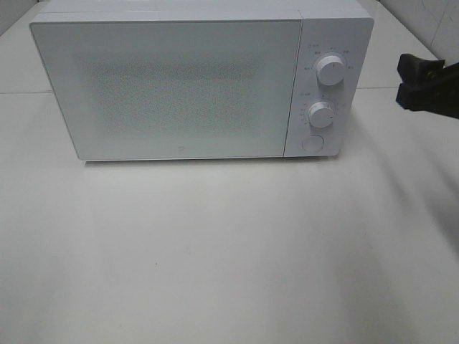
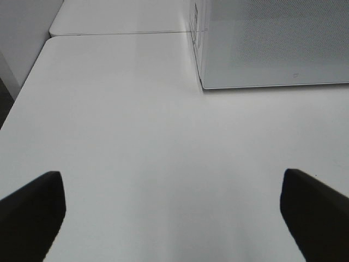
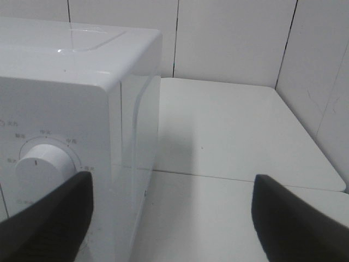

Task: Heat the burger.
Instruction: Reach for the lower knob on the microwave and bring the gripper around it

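Since the microwave [image 1: 179,86] stands with its door shut against the far edge of the desk [image 1: 229,258], the burger shows in none of the views. The speckled door panel gives no glimpse through, so I judge that it lies inside, though that cannot be confirmed.

The right gripper [image 1: 405,79] hangs toward the far right corner, just beside the control panel and about level with the upper dial [image 1: 331,70]. Its two dark fingers are spread apart and hold nothing. That placement suits a reach for a dial, and setting power or time is probably the step in hand. Its own wrist camera shows the same dial close by one finger, not touching it. The lower dial [image 1: 321,115] and the round button [image 1: 312,143] sit beneath, with nothing on them.

The left gripper [image 2: 170,174], outside the high view, hovers over bare desk toward the left edge. Its fingers are wide apart and empty, and it faces the door's lower left corner, seemingly parked clear of the work.

Small Chinese characters ring both dials, too small or blurred to read with confidence. A tiny mark [image 1: 179,150] low on the door looks like a maker's logo, but I cannot make it out
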You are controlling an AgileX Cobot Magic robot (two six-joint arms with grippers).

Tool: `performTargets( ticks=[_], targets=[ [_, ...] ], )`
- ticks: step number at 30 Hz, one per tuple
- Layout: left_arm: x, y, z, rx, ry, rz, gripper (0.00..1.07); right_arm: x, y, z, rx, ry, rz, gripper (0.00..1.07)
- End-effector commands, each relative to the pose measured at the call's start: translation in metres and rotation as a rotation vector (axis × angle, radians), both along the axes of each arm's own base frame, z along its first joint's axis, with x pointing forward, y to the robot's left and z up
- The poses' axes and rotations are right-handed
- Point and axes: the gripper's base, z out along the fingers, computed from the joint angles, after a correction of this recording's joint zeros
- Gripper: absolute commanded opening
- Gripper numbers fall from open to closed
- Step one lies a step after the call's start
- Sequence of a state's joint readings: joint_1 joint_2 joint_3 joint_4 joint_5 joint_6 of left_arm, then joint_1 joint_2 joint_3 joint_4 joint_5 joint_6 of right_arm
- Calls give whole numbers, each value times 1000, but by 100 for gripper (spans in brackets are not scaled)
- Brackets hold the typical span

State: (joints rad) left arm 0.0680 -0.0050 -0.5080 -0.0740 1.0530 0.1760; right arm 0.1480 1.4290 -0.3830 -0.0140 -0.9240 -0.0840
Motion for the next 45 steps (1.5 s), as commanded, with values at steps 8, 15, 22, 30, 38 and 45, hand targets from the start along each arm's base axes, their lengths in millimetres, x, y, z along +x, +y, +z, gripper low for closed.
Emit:
performTargets(
  ticks=[8,15,22,30,38,45],
  targets=[
    [-3,-1,0,-8,-23,1,103,-4,36,-35,-50,-10,-14,76],
    [-3,-1,0,-8,-23,1,103,-10,53,-44,-26,35,19,76],
    [-3,-1,0,-8,-23,1,103,-17,67,-57,-3,113,5,76],
    [-3,-1,0,-8,-23,1,103,-6,81,-66,12,132,21,76],
    [-3,-1,0,-8,-23,1,103,9,92,-71,53,144,20,76],
    [-3,-1,0,-8,-23,1,103,22,102,-80,99,150,21,76]
  ],
)
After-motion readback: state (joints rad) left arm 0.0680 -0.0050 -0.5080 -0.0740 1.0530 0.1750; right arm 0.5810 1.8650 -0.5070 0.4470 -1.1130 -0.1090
